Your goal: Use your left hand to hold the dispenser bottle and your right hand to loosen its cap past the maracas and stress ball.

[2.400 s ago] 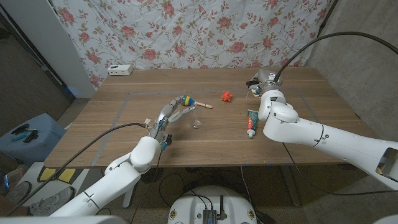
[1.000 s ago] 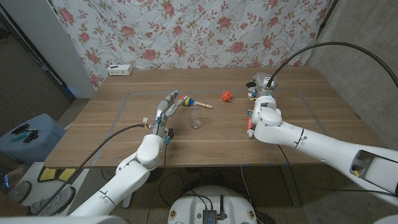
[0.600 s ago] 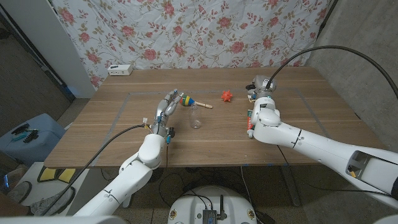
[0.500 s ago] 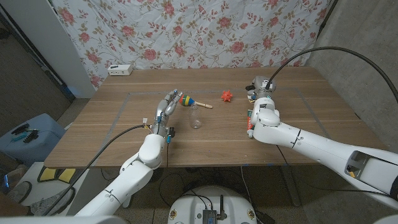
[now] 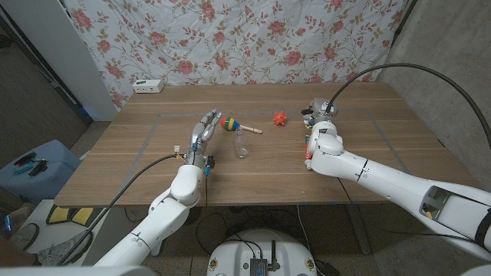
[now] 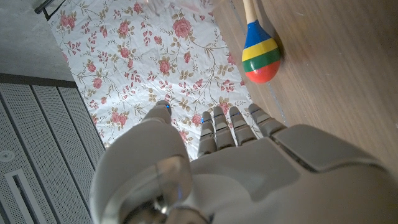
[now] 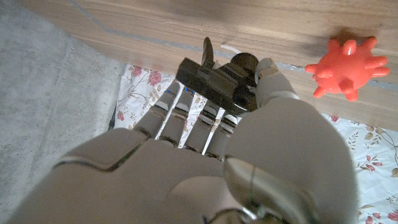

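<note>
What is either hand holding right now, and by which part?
Only the right hand holds something. The left hand is open with fingers straight, beside the maraca; the bottle stands untouched. The right hand has fingers and thumb closed on a black object near the orange stress ball.

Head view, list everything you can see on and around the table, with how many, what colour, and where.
table: one, brown wood, fills the middle of the view.
dispenser bottle: one, clear, upright near the table's middle, untouched.
maraca: one, striped red, yellow, green and blue with a wooden handle, lying just beyond the bottle.
stress ball: one, orange-red and spiky, right of the maraca.
tube: one, partly hidden by the right arm.
power strip: one, white, at the far left edge.
floral cloth: one, white with red roses, hanging behind.
left hand: one, grey, fingers apart beside the maraca, holding nothing.
right hand: one, grey, right of the stress ball, holding a black object.
</note>
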